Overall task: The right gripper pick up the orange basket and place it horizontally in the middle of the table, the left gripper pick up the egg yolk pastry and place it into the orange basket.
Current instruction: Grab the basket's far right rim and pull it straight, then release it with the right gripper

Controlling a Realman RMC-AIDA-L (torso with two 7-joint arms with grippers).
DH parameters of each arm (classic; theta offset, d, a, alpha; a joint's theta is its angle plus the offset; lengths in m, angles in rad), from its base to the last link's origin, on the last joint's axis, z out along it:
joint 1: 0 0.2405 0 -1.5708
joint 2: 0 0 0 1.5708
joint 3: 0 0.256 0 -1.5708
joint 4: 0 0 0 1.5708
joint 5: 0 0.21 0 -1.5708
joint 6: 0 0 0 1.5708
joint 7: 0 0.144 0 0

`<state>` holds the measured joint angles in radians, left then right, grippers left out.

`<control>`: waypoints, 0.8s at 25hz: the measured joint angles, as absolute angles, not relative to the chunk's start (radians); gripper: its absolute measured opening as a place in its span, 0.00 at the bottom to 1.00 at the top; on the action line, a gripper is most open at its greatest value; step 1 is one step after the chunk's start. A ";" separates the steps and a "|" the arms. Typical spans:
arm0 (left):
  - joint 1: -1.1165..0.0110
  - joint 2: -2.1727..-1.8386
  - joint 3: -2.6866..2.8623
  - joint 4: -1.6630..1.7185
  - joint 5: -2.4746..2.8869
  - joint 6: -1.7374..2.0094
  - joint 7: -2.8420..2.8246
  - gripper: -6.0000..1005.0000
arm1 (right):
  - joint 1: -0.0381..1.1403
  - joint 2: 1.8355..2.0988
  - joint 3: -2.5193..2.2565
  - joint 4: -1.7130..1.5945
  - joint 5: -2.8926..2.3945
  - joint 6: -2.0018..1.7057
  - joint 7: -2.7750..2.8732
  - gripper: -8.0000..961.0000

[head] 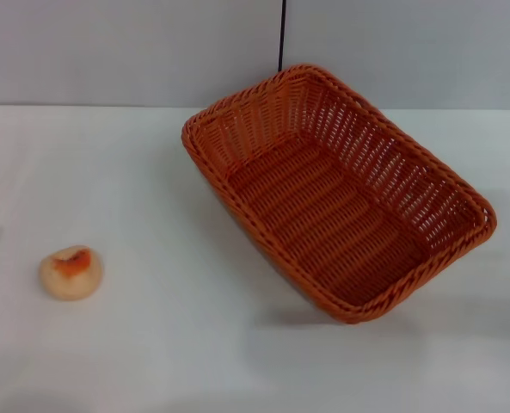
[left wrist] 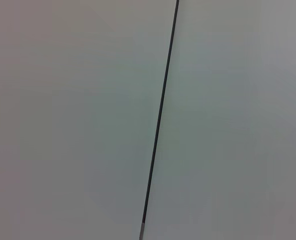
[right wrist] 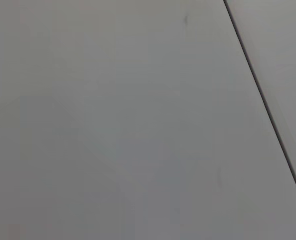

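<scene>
Orange basket is sitting skewed on the white counter, empty; egg yolk pastry is lying well to its left. Neither claw is showing, state unknown. Step one pending: right claw needs a rim grip.

White table — basket, pastry.

orange basket: orange weave | egg yolk pastry: beige, orange-red patch | table: white
</scene>
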<state>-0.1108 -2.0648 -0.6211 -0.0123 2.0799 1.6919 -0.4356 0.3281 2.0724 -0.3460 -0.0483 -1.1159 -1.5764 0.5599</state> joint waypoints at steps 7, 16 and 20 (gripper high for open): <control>-0.117 -2.063 -0.623 -0.012 2.079 1.690 -0.442 0.81 | 0.325 2.072 -0.354 -0.049 -1.132 -1.580 0.565 0.82; -0.121 -2.064 -0.622 -0.012 2.080 1.681 -0.444 0.80 | 0.315 2.071 -0.368 -0.317 -1.412 -1.581 0.931 0.82; -0.122 -2.066 -0.618 -0.012 2.080 1.677 -0.444 0.80 | 0.322 2.069 -0.369 -0.608 -1.629 -1.579 1.347 0.82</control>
